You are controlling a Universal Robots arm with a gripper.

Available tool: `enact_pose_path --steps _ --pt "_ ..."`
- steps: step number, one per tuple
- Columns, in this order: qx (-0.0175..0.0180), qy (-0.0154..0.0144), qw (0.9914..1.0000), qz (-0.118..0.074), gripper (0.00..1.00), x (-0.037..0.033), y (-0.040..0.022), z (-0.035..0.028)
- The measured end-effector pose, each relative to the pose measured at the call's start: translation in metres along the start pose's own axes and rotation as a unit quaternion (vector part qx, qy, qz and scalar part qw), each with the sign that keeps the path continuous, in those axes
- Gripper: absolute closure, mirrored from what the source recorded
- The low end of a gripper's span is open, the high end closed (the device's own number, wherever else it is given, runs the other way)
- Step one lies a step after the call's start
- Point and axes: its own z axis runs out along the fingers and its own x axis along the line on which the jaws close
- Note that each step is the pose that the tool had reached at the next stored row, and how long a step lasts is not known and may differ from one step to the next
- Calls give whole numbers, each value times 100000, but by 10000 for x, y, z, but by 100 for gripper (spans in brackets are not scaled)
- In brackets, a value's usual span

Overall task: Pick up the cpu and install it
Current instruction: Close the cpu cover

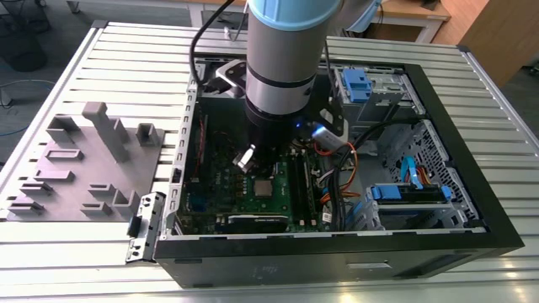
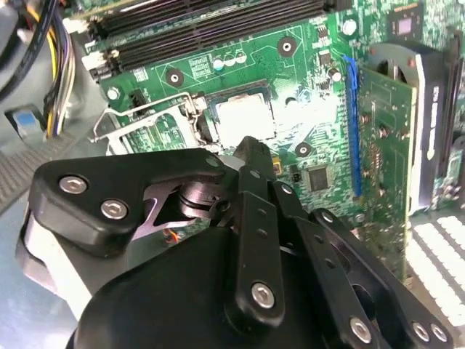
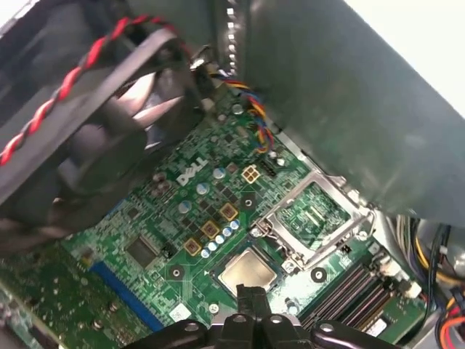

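Observation:
The cpu, a small silver-grey square, lies flat in its socket on the green motherboard inside the open computer case. The shiny hollow socket frame is swung up beside it. My gripper hangs straight over the cpu, a little above it. Its black fingers meet in one tip with nothing between them, so it is shut and holds nothing.
The black case walls enclose the arm. Memory slots, a graphics card, a fan and cable bundles crowd the socket. A grey plastic block fixture lies on the slatted table at the exterior view's left.

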Motion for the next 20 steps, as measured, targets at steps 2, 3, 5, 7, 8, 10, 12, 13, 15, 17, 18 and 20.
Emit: enact_pose_path --steps 2,3,5,7,8,10,12,13,15,17,18,20 --pt "8 20 99985 -1754 89 0 0 0" --pt "11 29 99965 -2627 89 0 0 1" --pt "19 44 99904 -4378 89 0 0 2" --pt "27 64 99812 -6121 89 0 0 2" --pt "28 74 99750 -7060 89 0 0 2" --pt "38 93 99612 -8805 89 0 0 3" --pt "45 111 99442 -10551 89 0 0 3" --pt "47 120 99343 -11446 89 0 0 4" --pt "55 139 99130 -13158 89 0 0 4" --pt "61 159 98872 -14980 89 0 0 5" --pt "64 167 98734 -15862 89 0 0 6" --pt "72 190 98445 -17565 89 0 0 6"
